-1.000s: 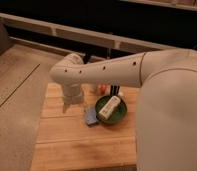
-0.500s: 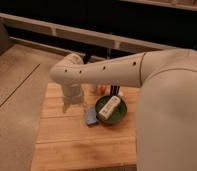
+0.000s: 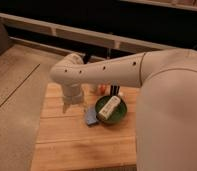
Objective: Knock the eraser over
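The eraser (image 3: pixel 113 89) is a slim dark upright block at the back of the wooden table (image 3: pixel 62 145), just behind the green bowl (image 3: pixel 123 116) and partly hidden under my arm. My gripper (image 3: pixel 73 107) hangs from the white wrist over the table's left middle, well left of the eraser and next to the flat blue-grey pad (image 3: pixel 90 119). A white rectangular bar (image 3: pixel 108 107) lies in the bowl.
A small orange object (image 3: pixel 101 89) stands beside the eraser. My large white arm (image 3: pixel 117 72) spans the view from the right and hides the table's right side. Concrete floor lies to the left, and a dark wall with a pale rail stands behind.
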Available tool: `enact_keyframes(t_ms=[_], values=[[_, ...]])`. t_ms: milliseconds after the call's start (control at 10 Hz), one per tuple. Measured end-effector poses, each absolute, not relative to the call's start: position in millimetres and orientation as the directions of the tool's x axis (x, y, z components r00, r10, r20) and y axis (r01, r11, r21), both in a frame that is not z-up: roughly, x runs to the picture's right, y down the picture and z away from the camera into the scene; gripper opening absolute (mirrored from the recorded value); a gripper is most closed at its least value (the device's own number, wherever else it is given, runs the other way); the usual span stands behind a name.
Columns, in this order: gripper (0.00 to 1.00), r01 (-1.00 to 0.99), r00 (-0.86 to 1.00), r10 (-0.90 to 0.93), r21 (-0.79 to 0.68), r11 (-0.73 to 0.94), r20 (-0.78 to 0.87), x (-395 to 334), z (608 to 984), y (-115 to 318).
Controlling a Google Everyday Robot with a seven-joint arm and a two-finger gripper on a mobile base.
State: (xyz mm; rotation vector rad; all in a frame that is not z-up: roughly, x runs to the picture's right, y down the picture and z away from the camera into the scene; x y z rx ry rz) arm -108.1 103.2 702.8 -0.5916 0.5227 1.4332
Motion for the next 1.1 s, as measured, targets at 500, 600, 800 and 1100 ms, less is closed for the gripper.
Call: enact_keyframes(t_ms=[500, 600, 800, 1100], values=[[0.05, -0.997, 0.074, 0.751, -0.063, 0.044, -0.656, -108.1, 702.9, 103.1], [0.01, -0.997, 0.075, 0.753, -0.063, 0.045, -0.653, -107.9, 703.1, 102.1], [0.0, -0.992, 0.122, 0.801, -0.092, 0.083, -0.586, -94.4, 712.2, 72.9], [0.0, -0.982, 0.188, 0.875, -0.099, 0.16, -0.445, -50.0, 716.9, 7.3]])
